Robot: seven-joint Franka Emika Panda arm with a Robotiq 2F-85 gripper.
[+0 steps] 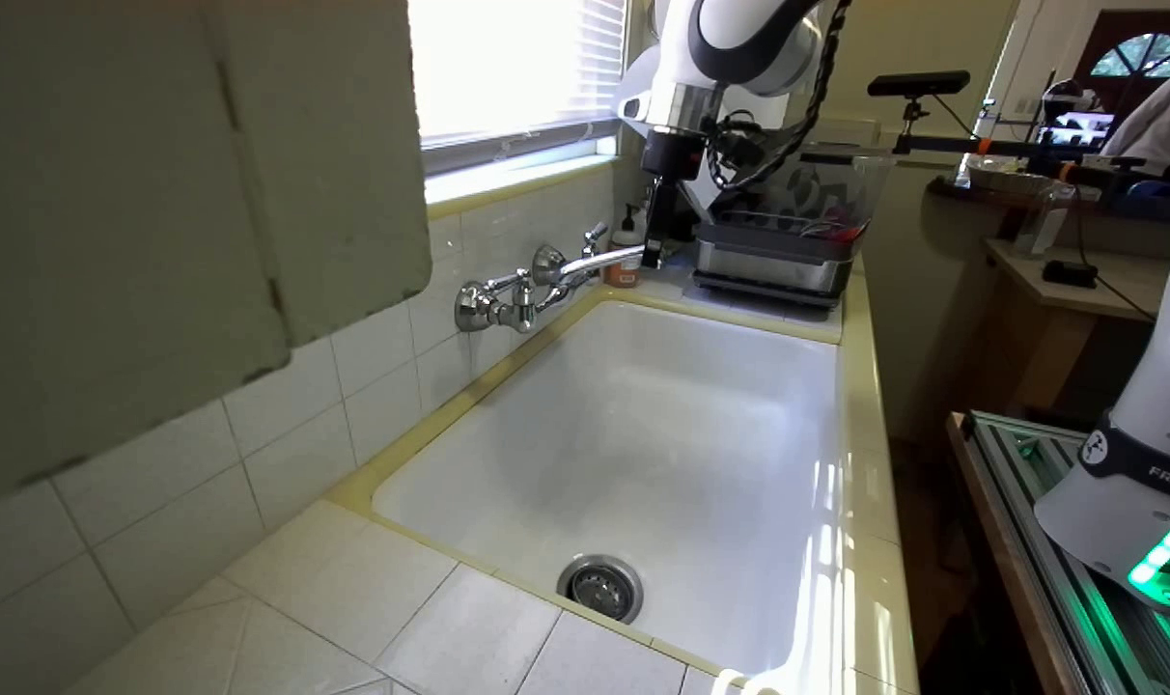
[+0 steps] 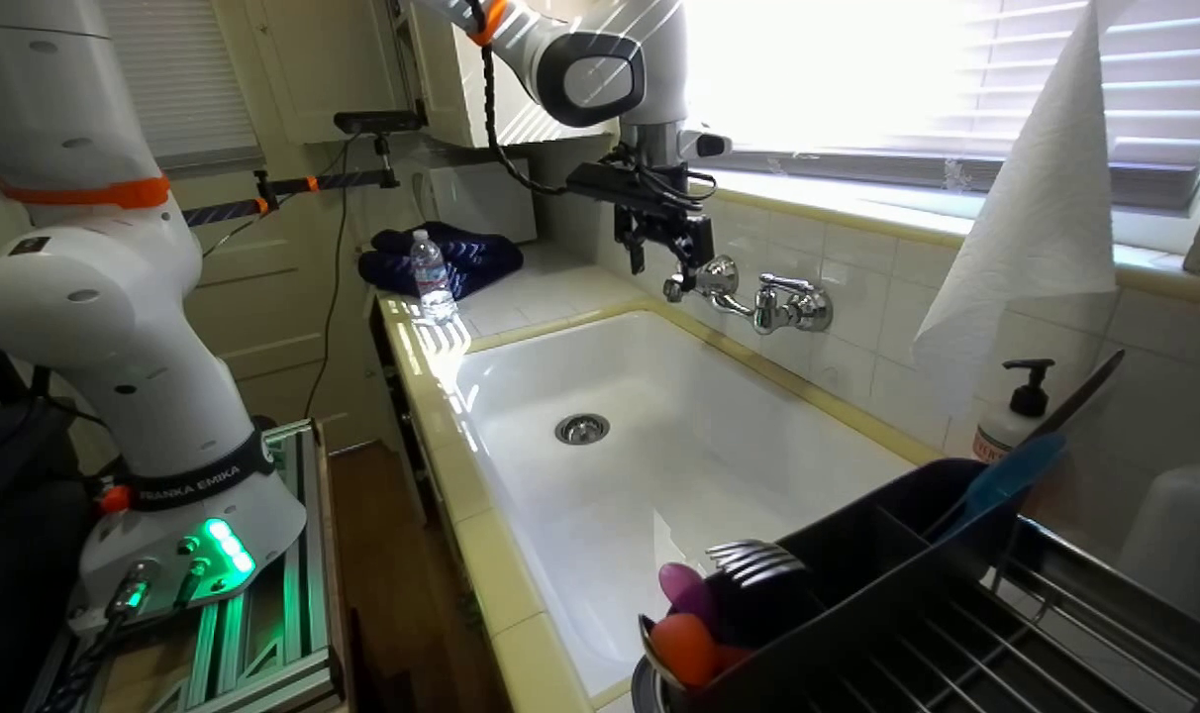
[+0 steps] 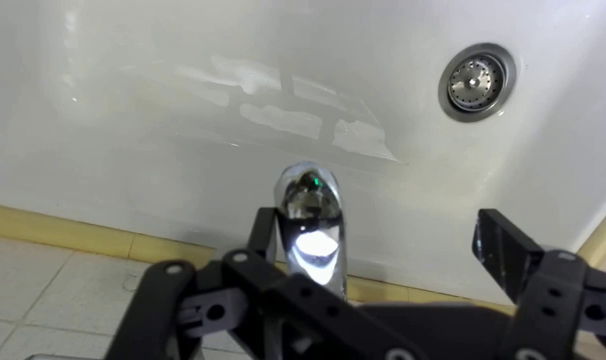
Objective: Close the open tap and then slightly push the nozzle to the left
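Near the sink's edge (image 3: 83, 236), the spread end effector (image 3: 378, 222) straddles the nozzle (image 3: 313, 225) (one side roomier).

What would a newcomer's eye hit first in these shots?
Probably the big white sink basin, central in both exterior views. Next, the open pincer at the tap, with the chrome nozzle between its jaws, nearer one in the wrist view. Then the green lights glowing on the robot base, across the sink basin from the tap.
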